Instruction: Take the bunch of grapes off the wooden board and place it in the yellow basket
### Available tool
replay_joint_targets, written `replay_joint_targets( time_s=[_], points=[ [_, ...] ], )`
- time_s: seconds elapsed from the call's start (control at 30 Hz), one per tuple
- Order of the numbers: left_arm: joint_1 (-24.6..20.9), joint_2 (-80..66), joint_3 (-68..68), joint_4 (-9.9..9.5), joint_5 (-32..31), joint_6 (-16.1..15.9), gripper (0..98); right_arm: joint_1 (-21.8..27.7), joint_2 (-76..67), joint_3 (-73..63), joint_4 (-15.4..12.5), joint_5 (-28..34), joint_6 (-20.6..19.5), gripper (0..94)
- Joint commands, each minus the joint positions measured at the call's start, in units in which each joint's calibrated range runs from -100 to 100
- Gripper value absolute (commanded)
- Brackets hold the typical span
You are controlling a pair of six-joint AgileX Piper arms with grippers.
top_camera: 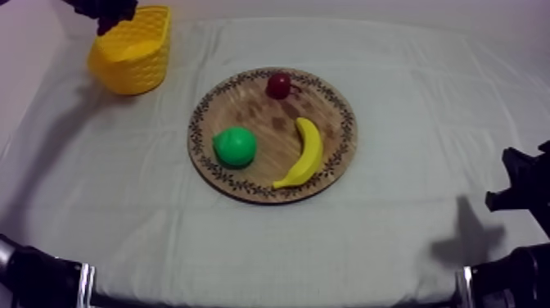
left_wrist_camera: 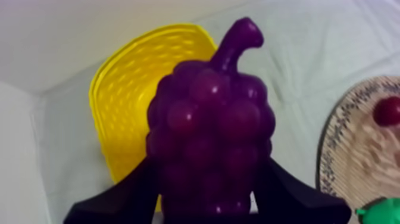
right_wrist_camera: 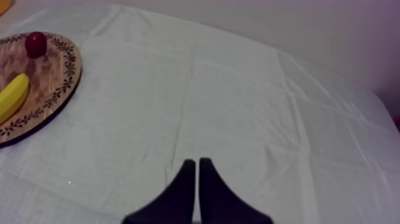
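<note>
One purple toy bunch of grapes (left_wrist_camera: 208,119) sits clamped between the black fingers of my left claw (left_wrist_camera: 207,202), its stem pointing away from the claw, clear of the round wooden board (top_camera: 254,102) with the patterned rim. The yellow perforated plastic basket (left_wrist_camera: 125,101) lies just beyond and beneath the claw. To drop well, I judge I should centre the claw over the basket's mouth, lower it inside the rim, then part the fingers slowly so the bunch cannot bounce out. My right claw (right_wrist_camera: 198,173) rests pinched together on nothing.
</note>
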Motion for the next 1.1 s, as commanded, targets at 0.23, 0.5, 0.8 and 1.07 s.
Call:
replay_joint_targets(
  time_s=[0.23, 0.5, 0.8, 1.07],
  points=[
    [-2.91, 10.09, -5.07, 0.71, 0.16, 2.93, 40.0, 0.00, -0.02, -0.01, 0.00, 0.02, 0.01, 0.5],
    [-3.83, 17.59, -9.71, 1.20, 0.42, 3.02, 40.4, 0.00, -0.02, -0.01, 0.00, 0.02, 0.01, 0.5],
    [-3.77, 24.93, -14.32, 2.39, 1.02, 2.43, 40.9, 0.00, -0.02, -0.01, 0.00, 0.02, 0.01, 0.5],
    [-3.40, 28.69, -16.90, 3.09, 1.04, 2.01, 40.8, 0.00, -0.02, -0.01, 0.00, 0.02, 0.01, 0.5]
  ],
)
